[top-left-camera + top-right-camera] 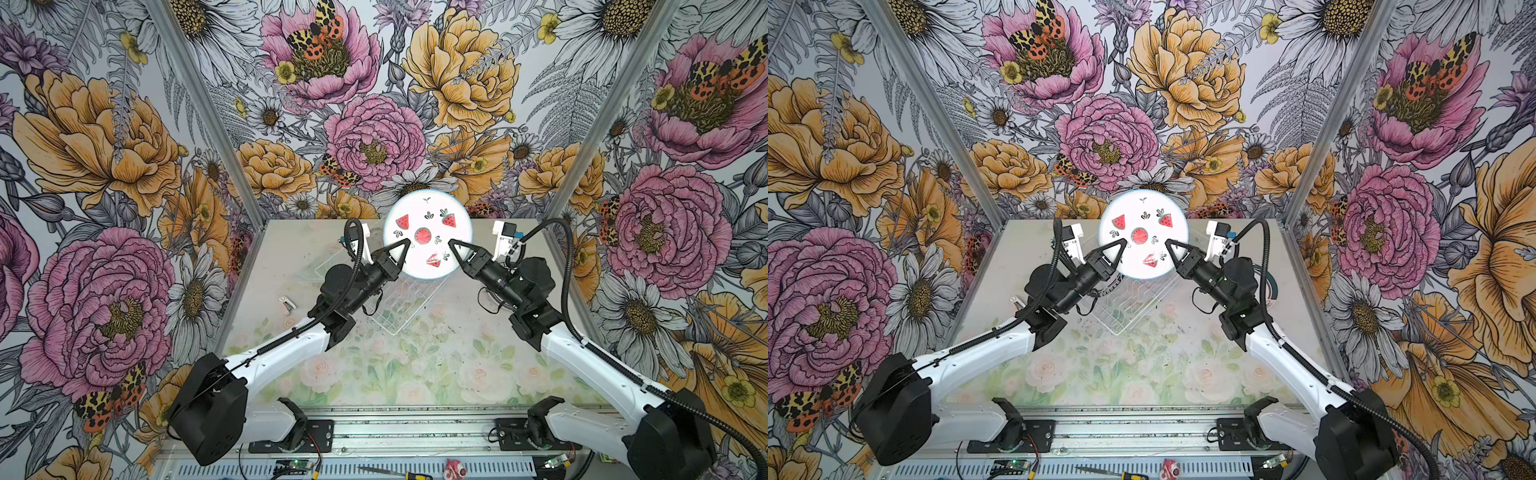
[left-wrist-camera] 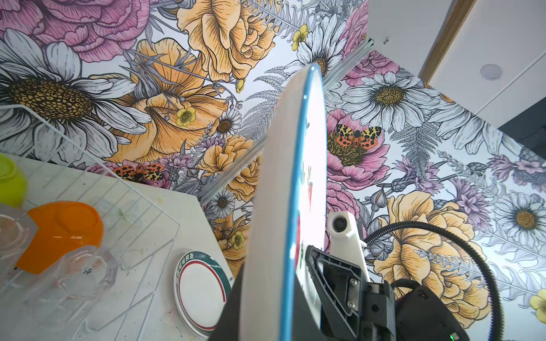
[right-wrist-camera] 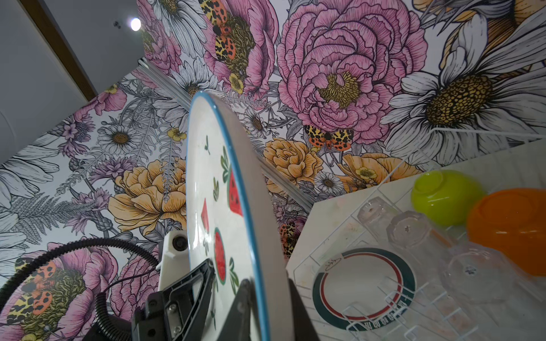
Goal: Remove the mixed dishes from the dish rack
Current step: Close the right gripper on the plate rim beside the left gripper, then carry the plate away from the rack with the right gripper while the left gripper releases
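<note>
Rose-print tbl [image 1: 374, 374], floral walls [image 1: 104, 166]

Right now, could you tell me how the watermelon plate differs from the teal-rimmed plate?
The watermelon plate has a blue rim and red watermelon slices; the teal-rimmed plate has teal and red bands around a plain centre. The watermelon plate stands on edge in the air; the teal-rimmed plate lies flat. The watermelon plate is clamped by the left gripper and right gripper; the teal-rimmed plate is untouched. Both are round and white.
</note>
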{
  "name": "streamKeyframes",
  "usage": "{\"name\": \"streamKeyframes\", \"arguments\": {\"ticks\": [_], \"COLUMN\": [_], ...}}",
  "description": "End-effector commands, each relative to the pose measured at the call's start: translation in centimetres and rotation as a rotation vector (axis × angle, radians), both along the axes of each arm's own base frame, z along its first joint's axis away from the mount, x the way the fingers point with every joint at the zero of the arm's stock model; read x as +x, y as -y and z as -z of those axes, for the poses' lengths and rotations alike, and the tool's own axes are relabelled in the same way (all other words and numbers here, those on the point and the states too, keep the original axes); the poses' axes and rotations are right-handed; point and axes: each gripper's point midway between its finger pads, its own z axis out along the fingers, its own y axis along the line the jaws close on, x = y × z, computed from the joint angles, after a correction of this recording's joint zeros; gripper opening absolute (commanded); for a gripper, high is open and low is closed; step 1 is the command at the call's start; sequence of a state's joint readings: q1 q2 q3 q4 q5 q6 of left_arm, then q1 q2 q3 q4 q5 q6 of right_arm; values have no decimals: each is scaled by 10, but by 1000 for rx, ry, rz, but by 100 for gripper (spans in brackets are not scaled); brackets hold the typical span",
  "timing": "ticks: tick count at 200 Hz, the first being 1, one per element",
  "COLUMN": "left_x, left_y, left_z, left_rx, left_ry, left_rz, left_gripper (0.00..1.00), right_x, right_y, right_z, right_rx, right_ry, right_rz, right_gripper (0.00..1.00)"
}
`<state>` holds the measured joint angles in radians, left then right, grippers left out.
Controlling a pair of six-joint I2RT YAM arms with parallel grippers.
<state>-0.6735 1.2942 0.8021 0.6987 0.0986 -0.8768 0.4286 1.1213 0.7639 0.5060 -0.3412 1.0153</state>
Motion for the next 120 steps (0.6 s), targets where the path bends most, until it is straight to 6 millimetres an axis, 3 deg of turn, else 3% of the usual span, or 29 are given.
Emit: {"name": "streamKeyframes", "arguments": {"ticks": [1, 11, 45, 53, 99, 107, 120], "left_x": [-14, -13, -10, -9, -8, -7, -6], "left_y": [0, 1, 4, 4, 1, 1, 0], "left_z": [-39, -36, -34, -33, -31, -30, -28], "left_rx": [-33, -31, -29, -31, -19, -14, -10], "left_ry": [169, 161, 154, 152, 152, 154, 147], "left_rz": [17, 22, 27, 25, 5, 2, -3], "left_gripper": [0, 0, 0, 10, 89, 98, 99], "right_x": [6, 7, 8, 8, 11, 11, 12], "right_y": [2, 2, 4, 6, 17, 17, 18], "right_z": [9, 11, 12, 11, 17, 17, 17], "right_rx": [-43, -40, -33, -31, -5, -2, -2], "right_ry": [0, -8, -12, -11, -51, -53, -52], "right_rz": [47, 46, 61, 69, 119, 117, 122], "right_gripper": [7, 2, 0, 0, 0, 0, 0]}}
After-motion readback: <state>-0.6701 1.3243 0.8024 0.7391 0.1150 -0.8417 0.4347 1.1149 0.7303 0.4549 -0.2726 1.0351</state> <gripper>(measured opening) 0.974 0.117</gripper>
